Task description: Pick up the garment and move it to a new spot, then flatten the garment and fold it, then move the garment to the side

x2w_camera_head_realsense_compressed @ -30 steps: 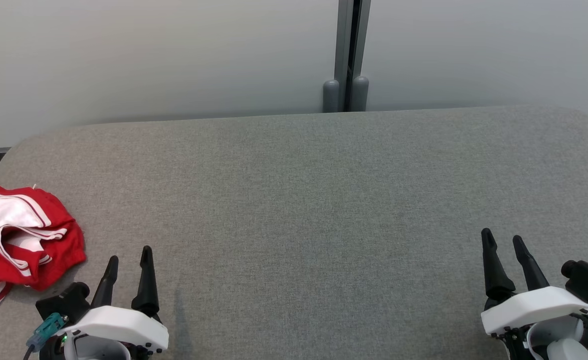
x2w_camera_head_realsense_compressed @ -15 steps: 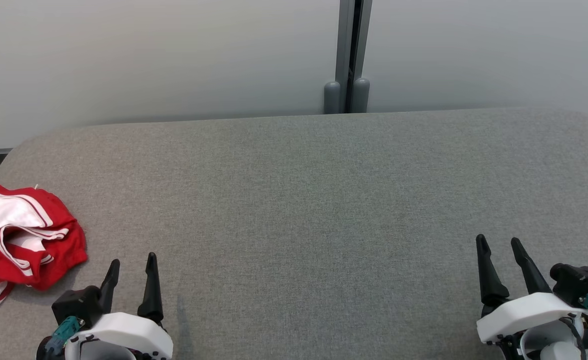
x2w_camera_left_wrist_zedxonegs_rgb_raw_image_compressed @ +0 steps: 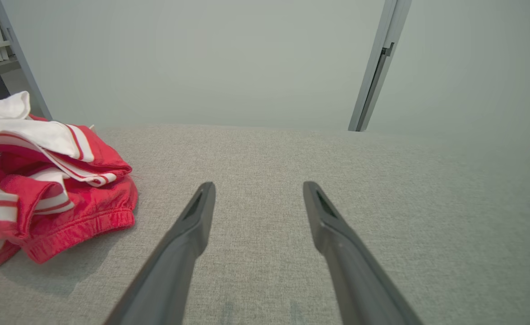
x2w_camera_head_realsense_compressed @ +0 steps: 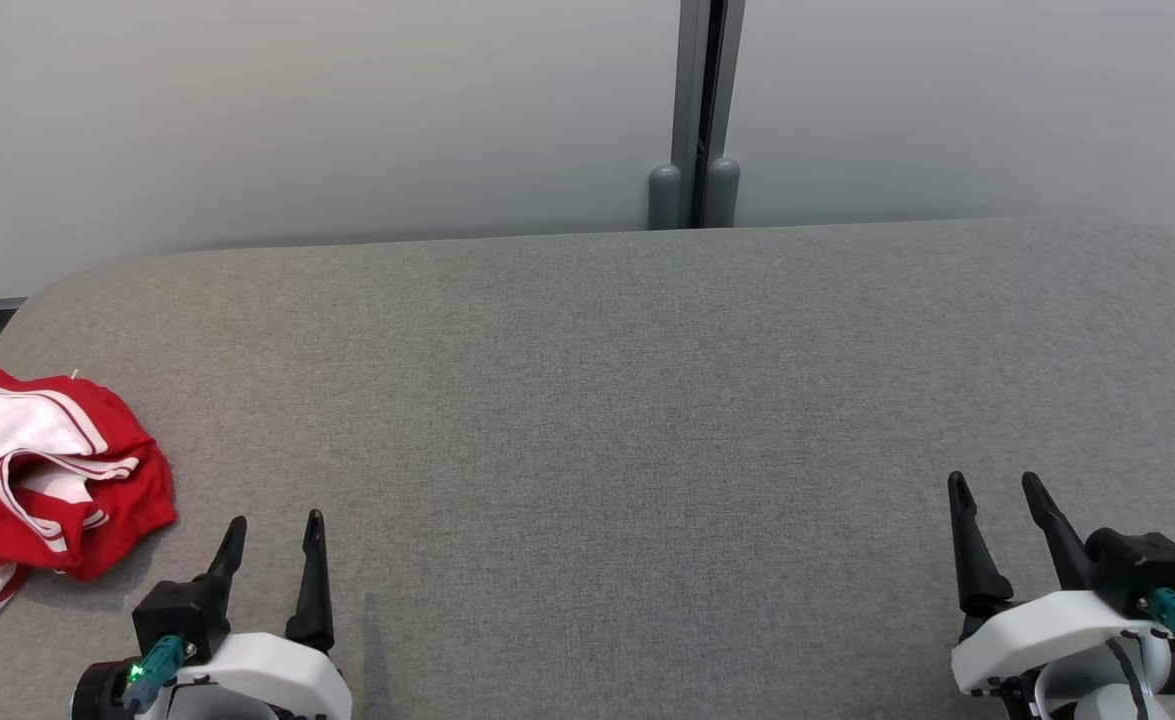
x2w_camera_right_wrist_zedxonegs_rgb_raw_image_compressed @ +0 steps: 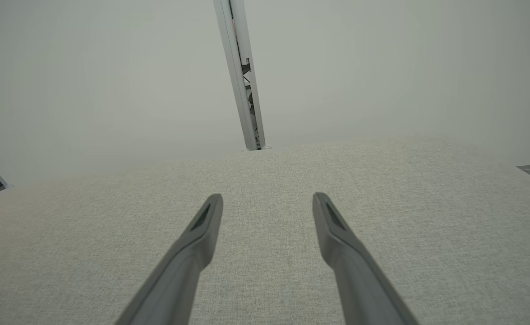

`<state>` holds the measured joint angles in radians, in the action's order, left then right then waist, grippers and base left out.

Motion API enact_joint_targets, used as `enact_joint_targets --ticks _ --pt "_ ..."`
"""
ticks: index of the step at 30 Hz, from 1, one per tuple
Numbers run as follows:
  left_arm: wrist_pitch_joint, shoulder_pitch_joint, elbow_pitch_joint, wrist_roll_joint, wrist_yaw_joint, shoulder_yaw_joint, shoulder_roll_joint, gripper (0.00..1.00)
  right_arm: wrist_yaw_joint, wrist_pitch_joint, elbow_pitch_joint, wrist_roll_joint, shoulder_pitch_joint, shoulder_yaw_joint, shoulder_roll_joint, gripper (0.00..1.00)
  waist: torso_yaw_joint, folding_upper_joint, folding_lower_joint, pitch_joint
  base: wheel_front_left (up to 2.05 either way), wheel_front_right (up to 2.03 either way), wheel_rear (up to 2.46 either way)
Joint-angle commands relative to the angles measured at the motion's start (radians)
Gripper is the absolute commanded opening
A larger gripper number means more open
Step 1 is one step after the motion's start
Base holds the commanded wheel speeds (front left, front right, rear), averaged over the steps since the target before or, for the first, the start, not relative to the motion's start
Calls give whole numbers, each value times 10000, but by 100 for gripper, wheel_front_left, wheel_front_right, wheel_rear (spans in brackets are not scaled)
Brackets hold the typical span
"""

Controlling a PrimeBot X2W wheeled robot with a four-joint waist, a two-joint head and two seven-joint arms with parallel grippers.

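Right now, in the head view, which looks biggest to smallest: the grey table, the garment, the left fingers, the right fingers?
1. grey table.
2. garment, partly cut off at the edge.
3. left fingers and right fingers: alike, unranked.

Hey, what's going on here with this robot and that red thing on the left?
A two-armed robot faces a grey padded surface. A crumpled red and white garment lies at the surface's left side, untouched. The left gripper and the right gripper are both open and empty near the robot, the left one nearer the garment. Nothing has been picked up yet.
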<state>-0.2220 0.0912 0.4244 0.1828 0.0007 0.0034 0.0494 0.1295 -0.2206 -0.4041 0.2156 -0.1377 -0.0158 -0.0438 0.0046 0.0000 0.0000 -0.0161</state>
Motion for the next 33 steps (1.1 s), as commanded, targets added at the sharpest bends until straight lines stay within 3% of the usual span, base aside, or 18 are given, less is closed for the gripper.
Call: enact_joint_targets --ticks 1,19,24,33 --pt "-93 31 -6 -193 41 -1 73 100 17 -115 7 -206 -59 -12 -86 100 -6 0 0 0 0 0 0" --pt "-412 -36 128 -1472 143 1 76 100 20 -430 -152 -1526 -69 -87 -107 100 180 0 0 -42 0 0 0" --pt "-435 1 172 -1512 192 81 68 100 20 -471 -137 -1642 -5 23 -103 100 751 0 0 -85 0 0 0" --pt "-435 101 352 -1367 211 228 40 100 12 -470 -192 -1477 -125 328 -101 100 2468 0 0 -251 0 0 0"
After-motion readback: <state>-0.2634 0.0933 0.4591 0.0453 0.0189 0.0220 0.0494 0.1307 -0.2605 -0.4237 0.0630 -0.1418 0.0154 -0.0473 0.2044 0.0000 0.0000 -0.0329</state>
